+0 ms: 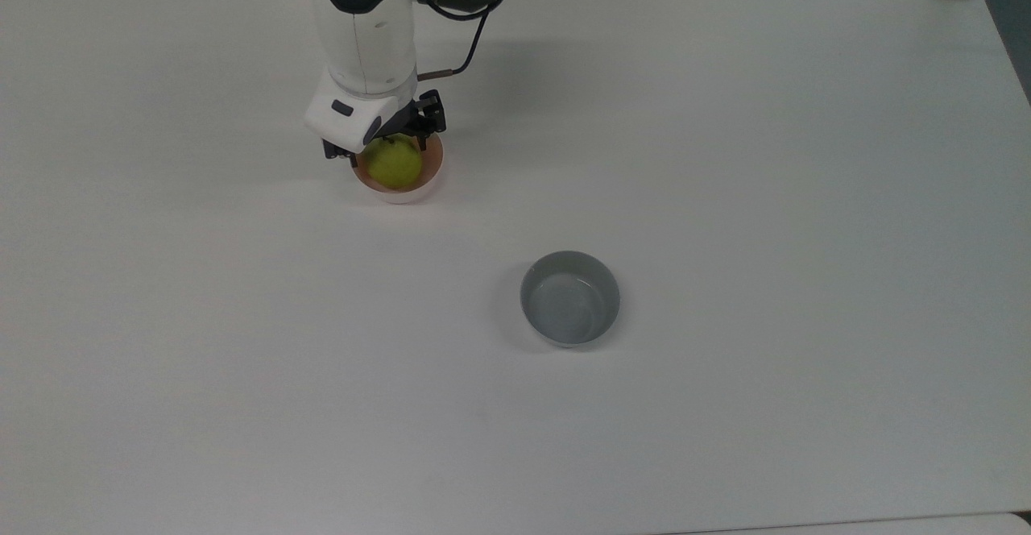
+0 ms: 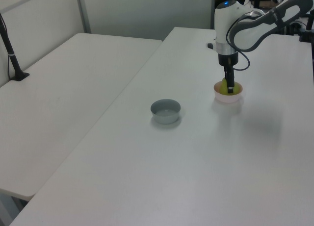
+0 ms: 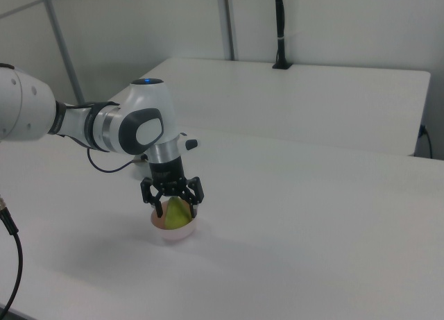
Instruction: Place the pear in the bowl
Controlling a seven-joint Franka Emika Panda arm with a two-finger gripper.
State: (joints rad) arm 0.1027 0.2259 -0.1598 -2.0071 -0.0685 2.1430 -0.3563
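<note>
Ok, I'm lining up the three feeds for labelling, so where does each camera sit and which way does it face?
Top view: high above, looking steeply down on the white table; the arm's wrist and gripper show.
Left view: low beside the table, looking along it past the grey bowl; forearm shows.
Right view: opposite side, nearer; elbow and wrist show.
All share the pear in the pink bowl.

This looked like a robotics lab or test room. A white Franka arm (image 3: 104, 129) with a lit blue status light stood at a broad, plain white table (image 1: 725, 196), and a second white table (image 2: 59, 98) of the same kind was pushed up beside it. Black clamp-mounted poles (image 3: 279, 28) rose from the table edges. Bare pale partition walls (image 3: 333, 21) with metal uprights closed off the space behind.
</note>
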